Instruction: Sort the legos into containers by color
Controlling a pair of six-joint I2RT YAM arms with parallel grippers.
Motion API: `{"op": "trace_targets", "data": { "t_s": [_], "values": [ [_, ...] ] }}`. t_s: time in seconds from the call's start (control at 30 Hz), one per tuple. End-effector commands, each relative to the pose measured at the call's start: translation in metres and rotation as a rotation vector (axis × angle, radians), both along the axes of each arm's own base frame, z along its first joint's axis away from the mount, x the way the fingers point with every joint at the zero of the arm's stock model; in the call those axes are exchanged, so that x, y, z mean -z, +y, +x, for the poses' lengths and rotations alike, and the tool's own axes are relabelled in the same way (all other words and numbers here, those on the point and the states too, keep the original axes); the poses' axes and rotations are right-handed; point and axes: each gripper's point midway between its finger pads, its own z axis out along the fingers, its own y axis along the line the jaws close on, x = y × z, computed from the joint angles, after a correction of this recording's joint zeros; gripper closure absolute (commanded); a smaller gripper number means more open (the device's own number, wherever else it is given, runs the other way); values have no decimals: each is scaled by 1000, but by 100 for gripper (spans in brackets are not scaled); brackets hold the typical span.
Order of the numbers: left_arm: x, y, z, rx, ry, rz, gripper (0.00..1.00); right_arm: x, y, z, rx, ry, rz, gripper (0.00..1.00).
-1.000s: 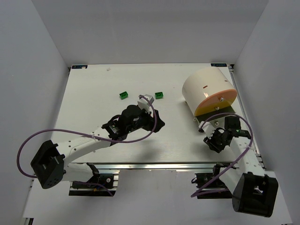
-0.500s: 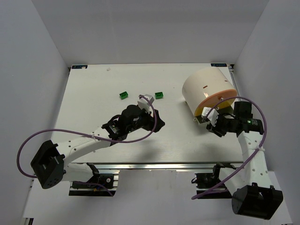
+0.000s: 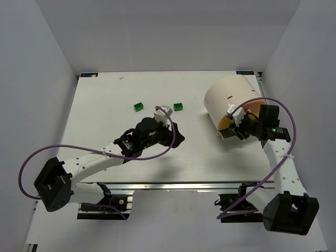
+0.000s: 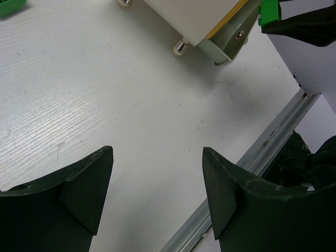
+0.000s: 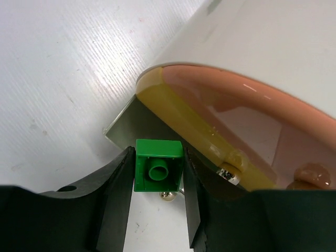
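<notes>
My right gripper (image 5: 158, 170) is shut on a green lego (image 5: 158, 164), hollow underside facing the camera, held just in front of the lower edge of the orange face (image 5: 247, 118) of the cream-white tub (image 3: 229, 98). In the top view this gripper (image 3: 237, 127) is at the tub's near side. Two more green legos (image 3: 138, 106) (image 3: 178, 107) lie on the table to the left of the tub. My left gripper (image 4: 157, 153) is open and empty above bare table; in the top view it (image 3: 176, 138) is at the table's middle. No purple or orange legos show.
The tub lies on its side on a metal bracket (image 5: 128, 123) with small round feet (image 4: 180, 48). The table's near edge with its aluminium rail (image 4: 252, 163) runs just past my left gripper. White walls enclose the table.
My right arm has swung away from the near edge toward the tub, carrying the green lego up to the tub's orange face. The left arm has not moved.
</notes>
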Motion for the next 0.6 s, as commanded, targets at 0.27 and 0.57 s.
{"op": "trace_targets", "data": {
  "t_s": [0.27, 0.57],
  "values": [
    [-27, 1, 7, -36, -39, -48, 22, 24, -3, 16, 139, 36, 29, 87],
    [-27, 0, 7, -38, -32, -51, 22, 40, -4, 21, 177, 41, 9, 69]
  ]
}}
